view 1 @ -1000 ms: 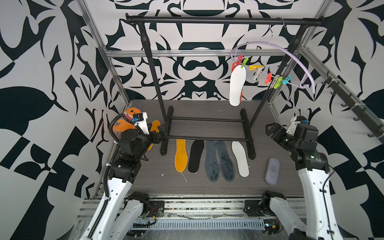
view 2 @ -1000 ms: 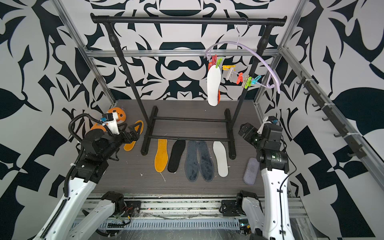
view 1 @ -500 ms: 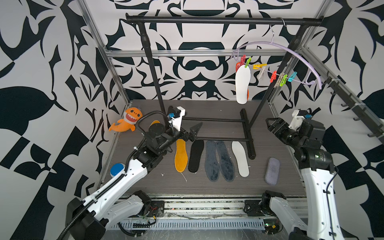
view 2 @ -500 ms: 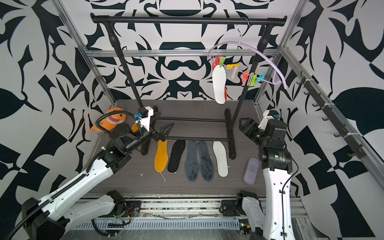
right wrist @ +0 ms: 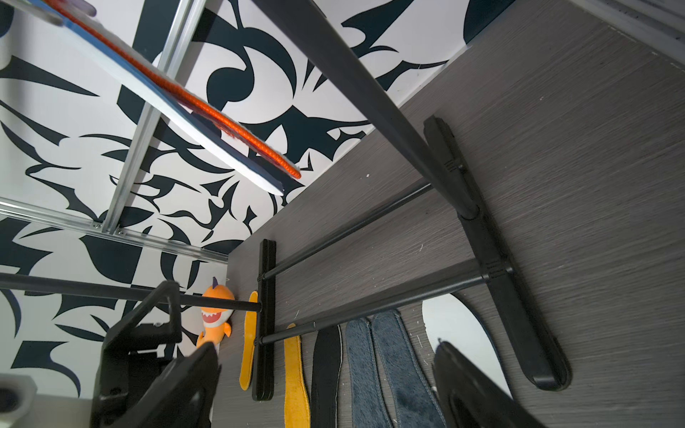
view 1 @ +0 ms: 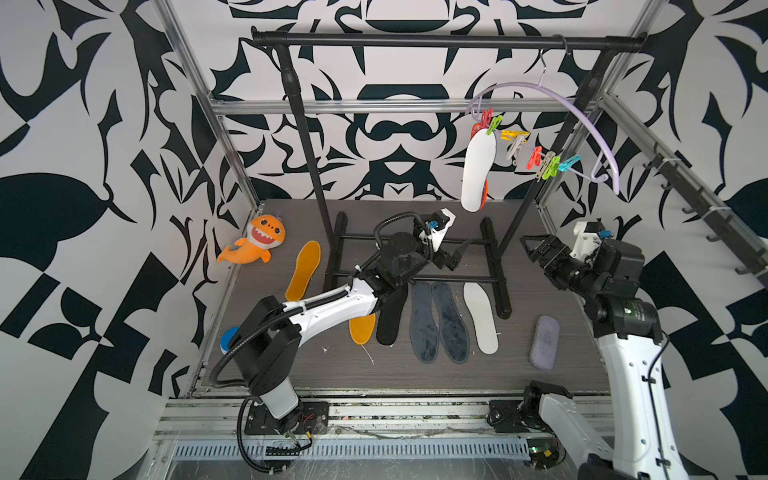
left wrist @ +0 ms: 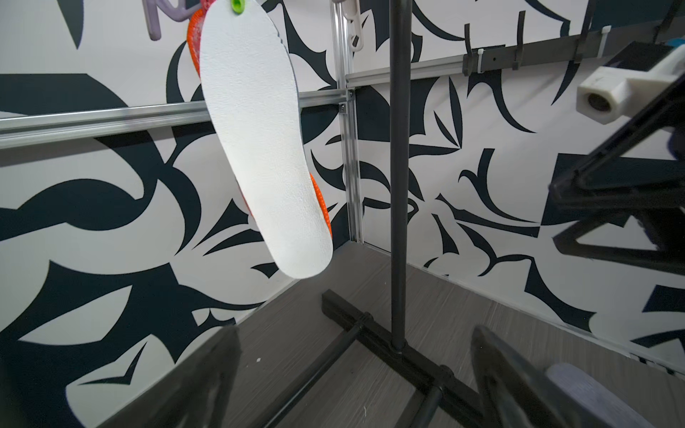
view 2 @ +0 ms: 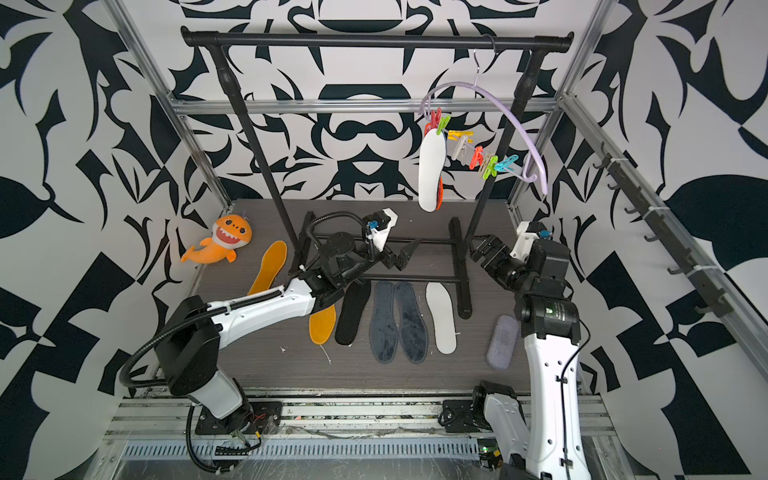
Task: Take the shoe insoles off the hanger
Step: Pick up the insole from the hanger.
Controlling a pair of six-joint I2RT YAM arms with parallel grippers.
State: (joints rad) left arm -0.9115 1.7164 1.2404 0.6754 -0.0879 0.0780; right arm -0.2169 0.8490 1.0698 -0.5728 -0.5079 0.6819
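**Two insoles hang on the hanger; both jaws open and empty**

In both top views you find the hanger (view 1: pixel 552 97) in the upper right of the frame, hooked on the black clothes rail (view 1: pixel 415 40). At its left end a white insole (view 1: pixel 478 170) hangs down from a green peg (view 1: pixel 494 124). Close behind it hangs the grey insole with the orange rim (right wrist: pixel 237 130), of which little more than the rim shows. Six other insoles (view 1: pixel 449 320) lie on the worktop (view 1: pixel 415 374) in the lower middle.

I judge the hanging pair to be very light, thin and flexible: it will bend and swing when you touch it, not resist. The white face looks finely grained in the left wrist view, so it should not slip much. Only the upper tip is pinched by the peg, so take hold on the free lower half, across the flat faces, and pull downward. The two hang almost face to face, so you may catch both together; whether they touch I cannot tell.

The left jaws stand wide open and hold nothing. In both top views they are in the middle of the frame, below and left of the white insole, well apart from it. The right jaws, at the middle right, are also open and empty, touching nothing.
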